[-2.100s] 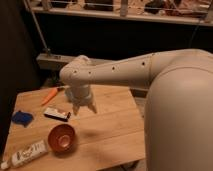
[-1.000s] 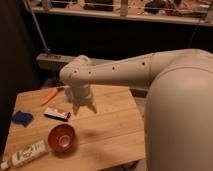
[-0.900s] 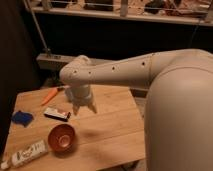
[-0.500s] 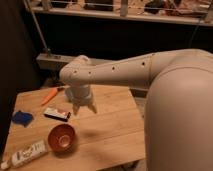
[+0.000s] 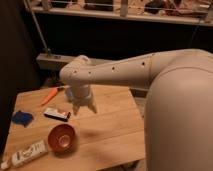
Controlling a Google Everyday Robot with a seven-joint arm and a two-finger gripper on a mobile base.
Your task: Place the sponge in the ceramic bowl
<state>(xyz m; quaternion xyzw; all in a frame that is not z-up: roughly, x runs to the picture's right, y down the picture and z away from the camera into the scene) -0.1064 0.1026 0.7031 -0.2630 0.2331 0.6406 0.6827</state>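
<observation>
A small dark blue soft sponge (image 5: 22,118) is seen lying flat near the left edge of a pale wooden table (image 5: 115,131), well apart from the glossy reddish-brown ceramic bowl (image 5: 62,137) and at its ten o'clock. Nothing is seen inside the bowl. At the bowl's one o'clock, the white two-finger gripper (image 5: 85,107) is held over the boards, fingers spread, nothing pinched. The sponge is judged light, yielding and unbreakable, best pinched across its narrower width.

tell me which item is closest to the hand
The black-and-white bar, right beside the hand over the table; sponge, bowl and tube lie farther off.
</observation>
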